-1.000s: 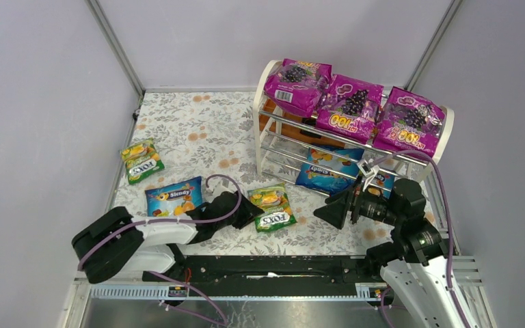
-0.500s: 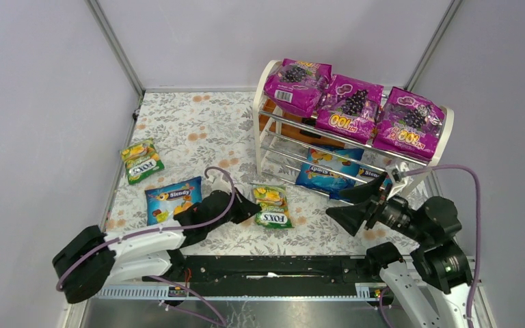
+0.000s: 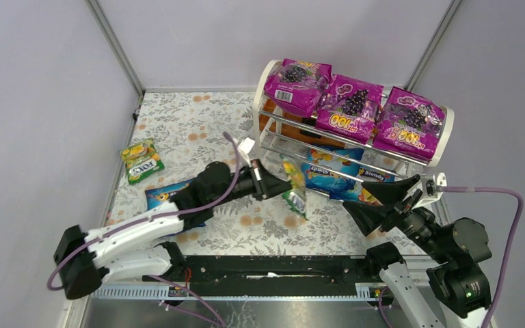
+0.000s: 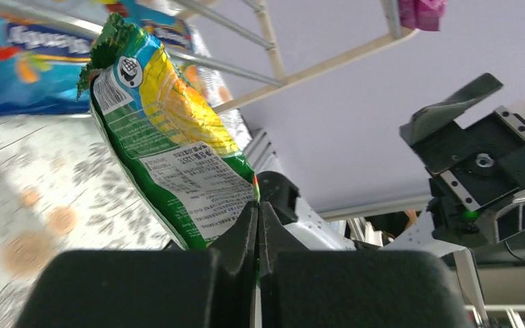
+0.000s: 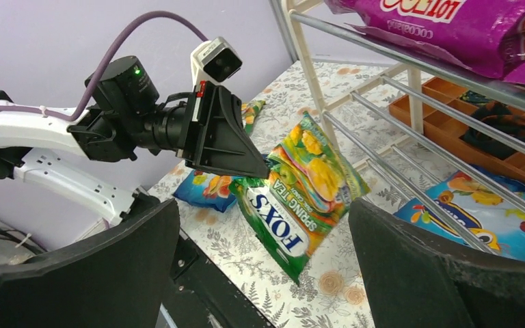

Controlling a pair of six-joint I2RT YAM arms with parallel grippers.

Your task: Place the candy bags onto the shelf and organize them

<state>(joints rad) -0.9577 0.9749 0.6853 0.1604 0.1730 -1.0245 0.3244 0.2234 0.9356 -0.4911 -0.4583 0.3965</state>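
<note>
My left gripper [image 3: 284,186] is shut on one edge of a green-yellow FOX'S bag [image 3: 294,193] and holds it in the air, hanging just in front of the shelf's [image 3: 258,130] lower tiers. The wrist view shows the jaws [image 4: 258,212] pinching the bag [image 4: 171,137]. My right gripper [image 3: 376,201] is open and empty, to the right of the bag and facing it [image 5: 301,198]. Three magenta bags [image 3: 350,106] lie on the top tier. Blue Slendy bags [image 3: 328,174] lie on the bottom tier. Another FOX'S bag [image 3: 141,161] and a Slendy bag [image 3: 167,193] lie on the table.
A brown compartment tray [image 5: 513,137] sits behind the shelf's middle tier. The floral tablecloth [image 3: 198,130] covers the table between grey walls. The arms' black base rail [image 3: 273,266] runs along the near edge.
My left gripper has lifted the FOX'S bag off the table and carried it up and right toward the shelf. My right arm has drawn back to the right, still open.
</note>
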